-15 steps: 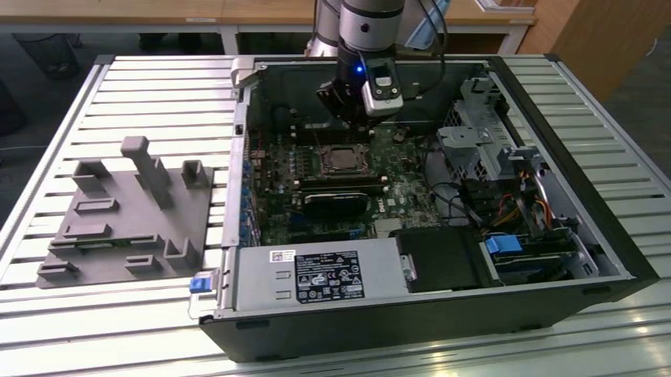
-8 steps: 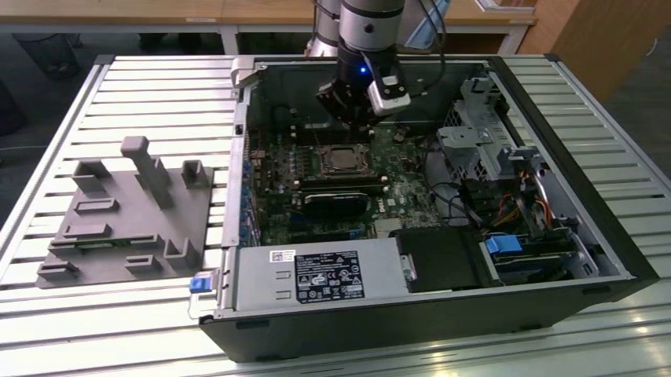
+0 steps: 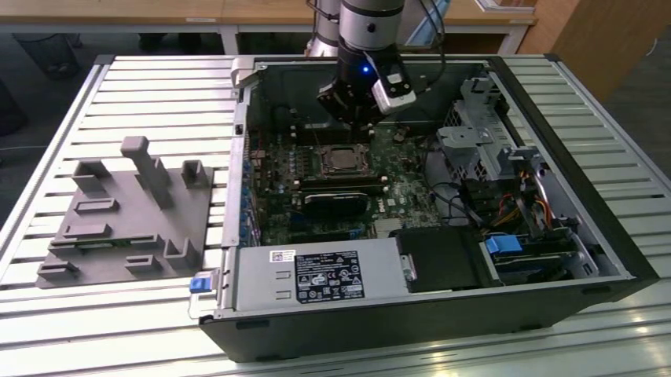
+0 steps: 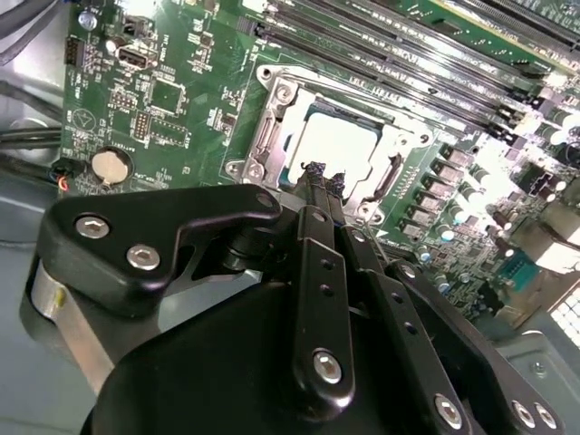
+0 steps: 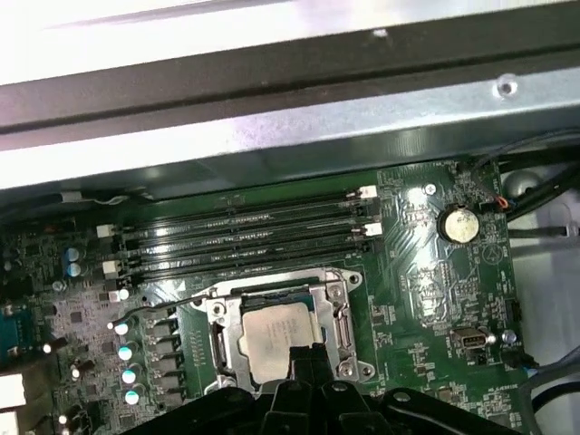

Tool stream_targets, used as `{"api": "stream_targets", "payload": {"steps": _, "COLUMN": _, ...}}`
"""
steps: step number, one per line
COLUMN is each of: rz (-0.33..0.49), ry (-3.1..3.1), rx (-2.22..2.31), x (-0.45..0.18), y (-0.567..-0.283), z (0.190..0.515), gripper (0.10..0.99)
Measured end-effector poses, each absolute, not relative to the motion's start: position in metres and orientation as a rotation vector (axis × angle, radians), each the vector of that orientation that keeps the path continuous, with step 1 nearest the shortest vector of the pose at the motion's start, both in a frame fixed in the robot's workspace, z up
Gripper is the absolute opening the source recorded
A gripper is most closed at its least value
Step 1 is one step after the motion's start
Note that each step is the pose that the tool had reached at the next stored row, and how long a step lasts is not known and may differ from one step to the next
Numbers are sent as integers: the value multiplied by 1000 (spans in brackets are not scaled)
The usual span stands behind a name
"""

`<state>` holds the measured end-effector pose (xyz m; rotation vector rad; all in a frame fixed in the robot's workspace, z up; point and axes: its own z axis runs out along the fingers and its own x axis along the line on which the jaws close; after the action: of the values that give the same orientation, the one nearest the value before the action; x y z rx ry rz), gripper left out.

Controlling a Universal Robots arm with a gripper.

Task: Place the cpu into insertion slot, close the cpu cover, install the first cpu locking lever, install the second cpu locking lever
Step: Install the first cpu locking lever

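Cpu (image 5: 272, 337) is seated, with the cpu cover (image 5: 343, 317) seemingly laid over it. Claw (image 4: 324, 177) is held shut, empty, just above the cover's edge. Lever step is reckoned in hand, careful aim needed.

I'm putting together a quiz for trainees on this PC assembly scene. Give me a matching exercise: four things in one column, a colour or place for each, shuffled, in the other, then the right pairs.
Things
1. cpu
2. cpu cover
3. gripper
4. grey fixture

Descriptions
A. black, poised over the chip's edge
B. on the slatted table, outside the computer case
C. pale face up inside the frame's window
D. silvery frame lying flat around the chip

Pairs: 1-C, 2-D, 3-A, 4-B
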<state>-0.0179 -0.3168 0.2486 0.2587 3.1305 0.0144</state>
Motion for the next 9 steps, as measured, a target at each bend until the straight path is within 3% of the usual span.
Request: {"api": "stream_targets", "payload": {"steps": 9, "rz": 31, "ry": 3136, "rx": 48, "x": -18, "y": -317, "z": 252, "gripper": 106}}
